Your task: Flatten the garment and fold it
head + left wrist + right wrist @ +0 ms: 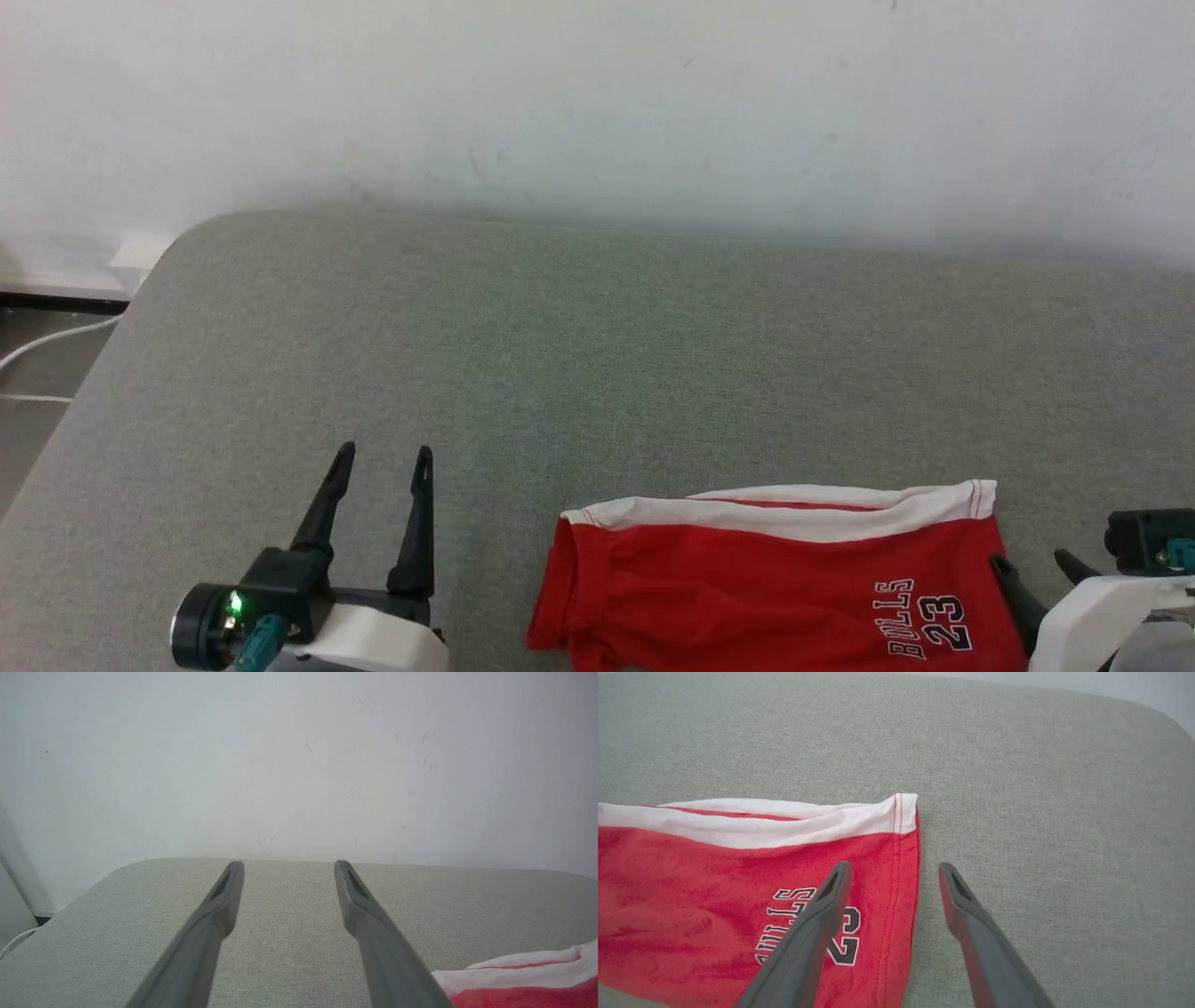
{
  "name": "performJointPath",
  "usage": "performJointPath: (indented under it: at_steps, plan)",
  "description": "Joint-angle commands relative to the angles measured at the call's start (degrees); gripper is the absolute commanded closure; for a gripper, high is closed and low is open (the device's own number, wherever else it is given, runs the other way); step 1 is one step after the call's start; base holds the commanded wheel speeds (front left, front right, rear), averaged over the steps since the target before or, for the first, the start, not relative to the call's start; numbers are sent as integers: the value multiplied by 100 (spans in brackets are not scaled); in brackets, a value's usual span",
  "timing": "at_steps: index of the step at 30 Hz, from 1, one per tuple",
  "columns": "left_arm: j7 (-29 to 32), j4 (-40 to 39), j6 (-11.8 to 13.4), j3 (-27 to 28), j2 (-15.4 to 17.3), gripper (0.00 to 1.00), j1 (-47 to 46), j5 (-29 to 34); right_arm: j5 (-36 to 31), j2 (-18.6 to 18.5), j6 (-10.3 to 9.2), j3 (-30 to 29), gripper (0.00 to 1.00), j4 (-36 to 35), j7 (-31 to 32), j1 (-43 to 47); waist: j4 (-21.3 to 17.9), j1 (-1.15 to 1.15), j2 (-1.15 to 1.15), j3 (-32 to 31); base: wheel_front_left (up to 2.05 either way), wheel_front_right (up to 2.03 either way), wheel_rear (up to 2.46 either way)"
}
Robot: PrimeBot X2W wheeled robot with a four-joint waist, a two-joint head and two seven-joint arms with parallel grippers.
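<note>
As the red Bulls shorts (775,579) lie long axis L-R, our right gripper (1031,558), fingers spread, straddles their side edge; left gripper (386,453), also spread, sits well apart.

Grey-green woven-fabric surface (597,355), flat and matte. Its far-left corner (191,233) is rounded; the far edge runs straight to the right.

One item lies on it: the red shorts (747,597), at the near side, right of centre, folded lengthwise, one leg over the other. A white band (794,511) lies along their far edge in two layers, slightly offset, with a red sliver between them. Gathered end to the left, stitched hem to the right. "BULLS 23" lettering (924,621) sits by the right hem, turned sideways. The near part is cut off by the frame.
</note>
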Motion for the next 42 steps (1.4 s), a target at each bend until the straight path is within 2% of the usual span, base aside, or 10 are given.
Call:
performJointPath:
  at_steps: [1, 4, 12, 17, 21, 22, 23, 27, 33, 42]
  plan:
    - [-29, 37, 6, 87, -5, 0, 25, 147, -59, 81, -11, -85, 0, 72, 51, 31, 35, 0, -1, 57, 0, 0, 0]
    - [-30, 23, 9, 343, -87, 0, 63, 302, -80, 262, -11, -274, 0, 258, 145, -47, 89, 0, -1, 137, 0, 0, 0]
    - [-32, 2, -282, 496, -212, 0, 114, 691, 23, 514, -11, -554, 0, 1037, 397, -309, 251, 0, -1, 312, 0, 0, 0]
    - [-32, 74, -458, 532, -312, 0, 90, 802, 275, 604, -11, -455, 0, 1453, 528, -440, 327, 0, -1, 411, 0, 0, 0]
    - [-32, 135, -582, 571, -381, 0, 50, 862, 488, 603, -11, -123, 0, 1645, 580, -484, 377, 0, -1, 466, 0, 0, 0]
    - [-32, 151, -604, 577, -398, 0, 43, 879, 561, 596, -11, -26, 52, 1675, 594, -482, 385, 0, -1, 472, 0, 0, 0]
    - [-32, 169, -624, 586, -415, 0, 37, 893, 622, 579, -11, 71, 99, 1692, 594, -480, 392, 0, -1, 475, 0, 0, 0]
    - [-32, 236, -681, 617, -480, 0, 35, 944, 682, 450, -11, 266, 100, 1741, 416, -492, 391, 0, -1, 433, 0, 0, 0]
    - [-32, 315, -756, 657, -521, 0, 81, 984, 637, 279, -11, 129, 100, 1764, 94, -595, 349, 0, -1, 331, 0, 0, 0]
    - [-32, 351, -833, 711, -587, 0, 93, 1039, 20, -39, -11, -1074, 100, 1874, -197, -853, 295, 0, -1, 245, 0, 0, 0]
